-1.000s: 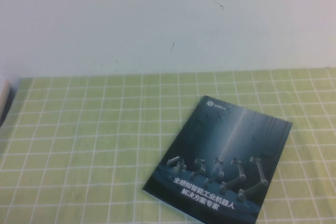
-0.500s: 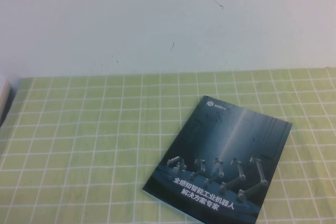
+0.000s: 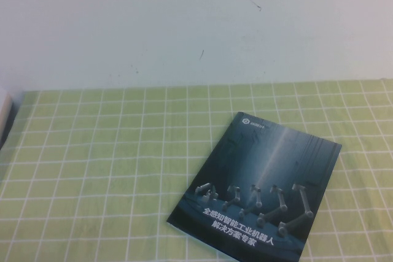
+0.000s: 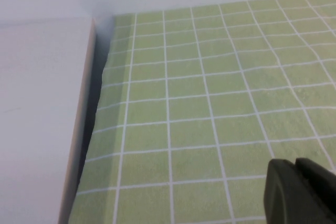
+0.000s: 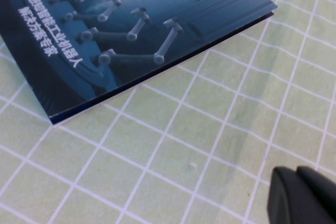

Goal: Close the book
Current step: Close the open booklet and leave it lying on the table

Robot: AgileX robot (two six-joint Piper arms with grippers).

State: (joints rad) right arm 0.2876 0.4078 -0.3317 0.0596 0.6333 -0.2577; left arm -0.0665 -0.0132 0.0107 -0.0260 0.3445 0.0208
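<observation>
Green cloth [image 3: 92, 170] with a white grid covers the whole surface, and it lies slightly rippled near its left edge. Behind it stands a plain pale wall [image 3: 184, 23] with a few thin dark marks. Along the left edge of the cloth sits a flat white panel [image 4: 42, 119]. My left wrist camera shows its long side just beside the cloth, with a dark shadowed gap between the two. From the high camera only a sliver of the panel shows at the left border.

The book [image 3: 258, 188] lies on the right half of the surface, toward the near side. It is shut and flat, with its dark blue front cover facing up and turned at a slant to the grid. The cover carries a small logo at its far corner, a row of pale robot arms, and two lines of white characters nearer to me. My right wrist camera sees one long edge and a corner of the book resting on the cloth.

My left gripper [image 4: 296, 182] hangs above bare cloth near the white panel, well apart from the book, its jaws pressed together. My right gripper [image 5: 296, 187] hovers over the cloth near the book's edge without touching it, its jaws likewise pressed together and holding nothing.
</observation>
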